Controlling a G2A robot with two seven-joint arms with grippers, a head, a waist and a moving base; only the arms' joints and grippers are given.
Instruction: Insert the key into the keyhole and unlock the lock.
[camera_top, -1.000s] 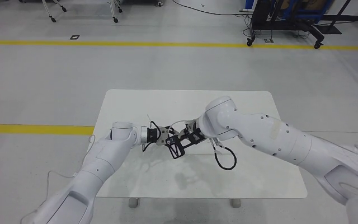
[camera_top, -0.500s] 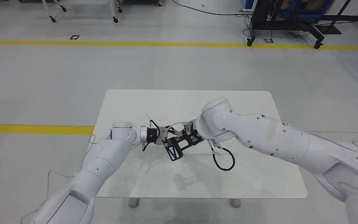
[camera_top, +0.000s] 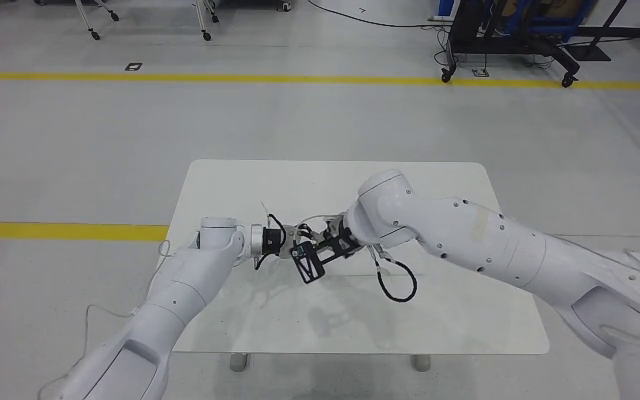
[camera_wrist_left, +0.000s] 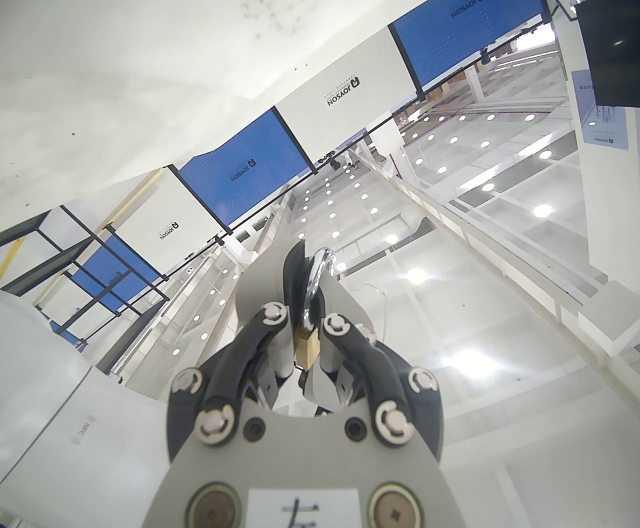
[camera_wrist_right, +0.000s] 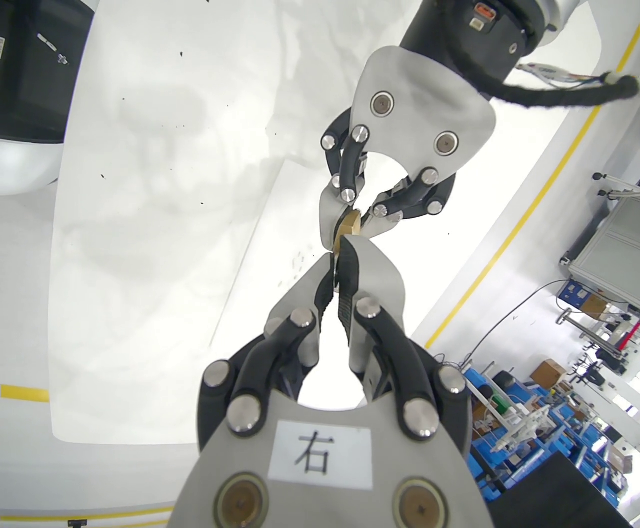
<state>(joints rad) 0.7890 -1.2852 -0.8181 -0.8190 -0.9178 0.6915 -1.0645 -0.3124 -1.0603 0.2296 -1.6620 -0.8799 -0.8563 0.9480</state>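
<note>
Above the left middle of the white table (camera_top: 420, 185), my two grippers meet tip to tip. My left gripper (camera_wrist_left: 306, 300) (camera_top: 283, 242) is shut on a small brass padlock (camera_wrist_left: 307, 347) whose silver shackle (camera_wrist_left: 319, 277) sticks out past its fingertips. In the right wrist view the padlock's brass body (camera_wrist_right: 348, 226) faces my right gripper (camera_wrist_right: 340, 262) (camera_top: 303, 252). That gripper is shut, its tips touching the lock's end. A sliver of brass-coloured metal, the key (camera_wrist_right: 338, 248), shows between its pads; the rest is hidden.
A black cable loop (camera_top: 398, 285) hangs from the right arm over the table's middle. The table's near edge (camera_top: 360, 352) lies below both arms. Bare tabletop stretches to the far and right sides.
The right arm has shifted a little to the left, bringing its gripper closer onto the lock. The left arm has stayed where it was.
</note>
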